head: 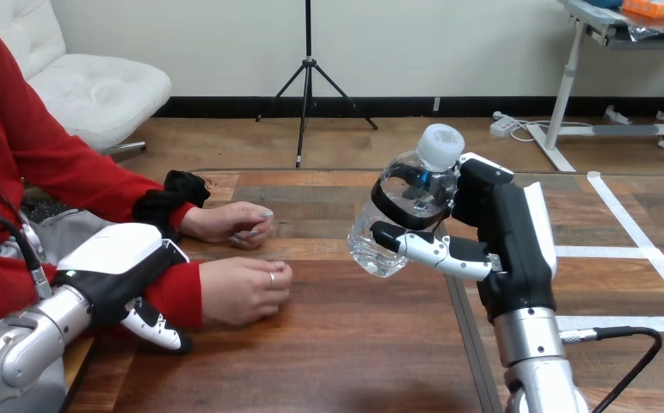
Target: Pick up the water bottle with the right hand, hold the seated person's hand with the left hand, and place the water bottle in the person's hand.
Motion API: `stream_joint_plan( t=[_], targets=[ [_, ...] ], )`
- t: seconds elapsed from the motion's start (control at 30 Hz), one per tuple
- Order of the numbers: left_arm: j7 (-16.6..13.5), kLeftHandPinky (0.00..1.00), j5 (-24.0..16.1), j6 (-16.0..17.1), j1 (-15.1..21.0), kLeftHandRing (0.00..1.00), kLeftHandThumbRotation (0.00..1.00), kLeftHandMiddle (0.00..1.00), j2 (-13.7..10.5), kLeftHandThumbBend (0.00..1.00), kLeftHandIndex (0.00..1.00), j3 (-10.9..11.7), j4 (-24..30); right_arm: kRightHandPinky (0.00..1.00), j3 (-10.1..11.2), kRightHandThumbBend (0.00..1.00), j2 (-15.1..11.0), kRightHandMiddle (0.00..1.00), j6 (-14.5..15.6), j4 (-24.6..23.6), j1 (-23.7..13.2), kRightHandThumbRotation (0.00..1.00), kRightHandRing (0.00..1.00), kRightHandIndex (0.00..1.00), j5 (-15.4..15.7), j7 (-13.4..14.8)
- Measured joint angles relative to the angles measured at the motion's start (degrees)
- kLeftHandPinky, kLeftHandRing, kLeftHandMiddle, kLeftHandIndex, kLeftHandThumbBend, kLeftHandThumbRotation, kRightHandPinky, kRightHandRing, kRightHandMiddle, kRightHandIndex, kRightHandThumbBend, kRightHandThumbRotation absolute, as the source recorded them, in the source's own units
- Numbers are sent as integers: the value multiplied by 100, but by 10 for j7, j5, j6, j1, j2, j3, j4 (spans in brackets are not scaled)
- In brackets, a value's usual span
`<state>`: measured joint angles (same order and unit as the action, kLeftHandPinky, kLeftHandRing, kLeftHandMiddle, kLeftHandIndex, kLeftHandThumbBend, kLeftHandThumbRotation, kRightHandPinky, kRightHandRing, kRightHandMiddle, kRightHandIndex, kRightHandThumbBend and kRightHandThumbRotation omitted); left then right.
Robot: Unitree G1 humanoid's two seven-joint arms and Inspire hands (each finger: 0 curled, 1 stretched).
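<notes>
Water bottle [377,248] is up in the air right now, clear of the desk [328,353], gripped by the right robot hand [507,237]; the fingers [397,213] are curled round the upper part of the bottle and the thumb [427,249] is hooked across it lower down, so it's a proper closed grip; it's a clear plastic one with a white cap [441,144], tilted so the cap points up and away from the person and the base leans towards them; the silver right forearm [531,353] comes up nearly vertical from the near edge. Over on the other side, the left robot hand [118,258] lies over the person's wrist [182,292], right on the red sleeve and touching it; honestly I can't tell from where I'm standing whether it has actually taken hold of the wrist or is just lying on it. That wrist belongs to the person's nearer hand [244,288], which rests on the desk, loosely closed, knuckles up; the person's farther hand [230,222] is also down on the desk just behind it, apart from both robot hands. The bottle hangs well to the side of both of the person's hands, touching neither.
</notes>
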<state>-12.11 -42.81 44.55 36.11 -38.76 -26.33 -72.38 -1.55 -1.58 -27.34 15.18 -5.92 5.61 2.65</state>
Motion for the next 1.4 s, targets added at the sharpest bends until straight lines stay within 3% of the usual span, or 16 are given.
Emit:
stream_joint_plan(
  t=[0.63, 1.4],
  targets=[
    [-2, 18, 16, 39, -12, 25, 23, 34, -8, 80, 36, 4, 10, 27, -12, 88, 6, 46, -1, 48, -18, 0, 33, 47, 23, 8],
    [-1, 18, 32, 57, -13, 26, 27, 36, -9, 77, 38, 7, 47, 27, -32, 89, 17, 46, -24, 116, -53, 0, 34, 48, 53, 24]
  ],
)
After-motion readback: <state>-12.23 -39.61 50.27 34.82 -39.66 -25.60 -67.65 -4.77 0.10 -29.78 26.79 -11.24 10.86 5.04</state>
